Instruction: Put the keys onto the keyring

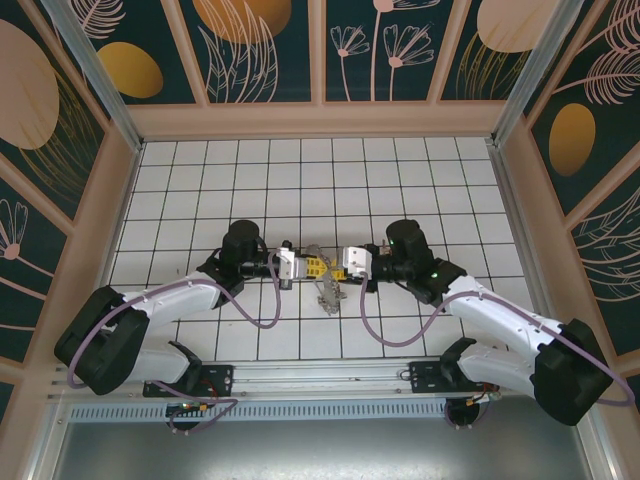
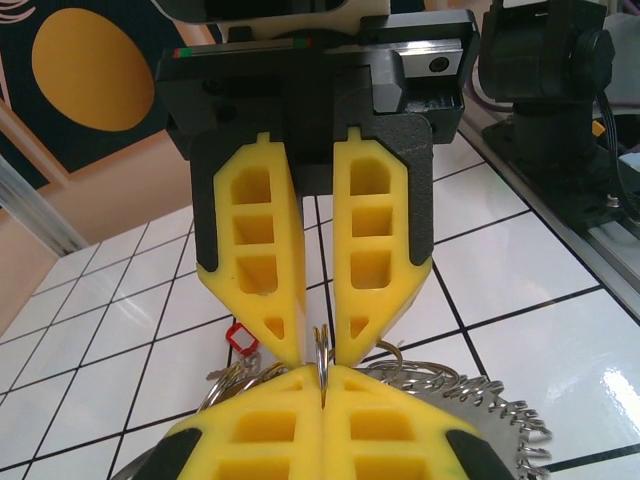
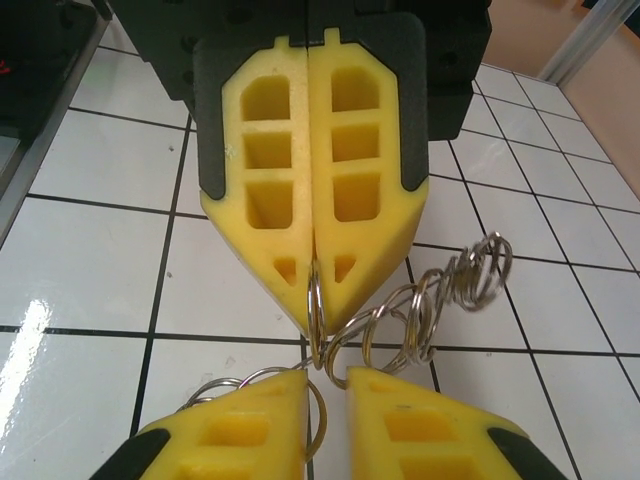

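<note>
The white left arm (image 1: 170,300) and white right arm (image 1: 490,312) converge mid-frame; the yellow-fingered left gripper (image 3: 313,318) is pinched closed, the yellow-fingered right gripper (image 3: 327,380) slightly parted.

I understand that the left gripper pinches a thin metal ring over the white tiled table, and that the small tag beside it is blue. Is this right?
Not quite. The small tag is red, not blue, as the left wrist view shows. The rest holds: the left gripper pinches the thin metal ring over the white tiled table.
</note>
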